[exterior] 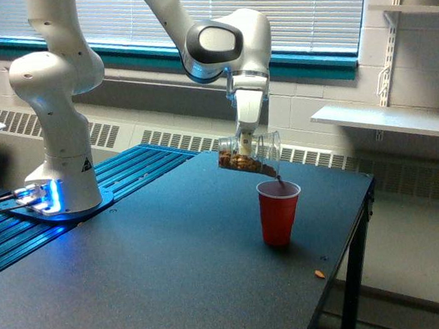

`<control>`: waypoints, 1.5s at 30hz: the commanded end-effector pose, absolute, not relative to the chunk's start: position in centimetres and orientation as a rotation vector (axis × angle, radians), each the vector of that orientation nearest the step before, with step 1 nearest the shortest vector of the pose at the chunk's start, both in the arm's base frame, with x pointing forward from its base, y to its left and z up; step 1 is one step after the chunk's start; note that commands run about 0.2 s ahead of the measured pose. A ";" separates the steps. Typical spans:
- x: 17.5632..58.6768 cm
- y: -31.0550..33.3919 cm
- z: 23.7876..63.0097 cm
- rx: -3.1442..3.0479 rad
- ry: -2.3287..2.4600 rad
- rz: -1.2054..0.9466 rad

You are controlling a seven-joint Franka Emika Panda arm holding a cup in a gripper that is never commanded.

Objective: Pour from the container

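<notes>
The clear plastic container lies tipped almost on its side in the air, its rim pointing to the exterior view's right and slightly down. Brown pieces fill its lower side, and a thin stream of them falls from the rim. My gripper comes down from above and is shut on the container's middle. Just below the rim, a red cup stands upright on the dark table, catching the stream.
One small brown piece lies on the table near its right edge, past the red cup. The arm's white base stands on a blue ribbed platform at the left. A white shelf hangs on the wall beyond the table.
</notes>
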State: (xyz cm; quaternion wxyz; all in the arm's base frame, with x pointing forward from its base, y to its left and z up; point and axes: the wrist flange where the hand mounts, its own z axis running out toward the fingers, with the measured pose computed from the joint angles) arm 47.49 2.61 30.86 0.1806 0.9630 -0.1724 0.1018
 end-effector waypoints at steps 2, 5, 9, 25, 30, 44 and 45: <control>47.4 2.8 31.9 2.697 -0.449 0.299; 47.3 2.8 32.1 2.689 -0.438 0.296; 47.3 2.9 32.5 2.676 -0.424 0.297; 47.6 4.0 33.3 2.645 -0.353 0.294; 47.7 4.3 33.7 2.632 -0.330 0.289; 47.6 4.4 34.0 2.599 -0.277 0.272; 47.6 4.4 34.1 2.596 -0.275 0.271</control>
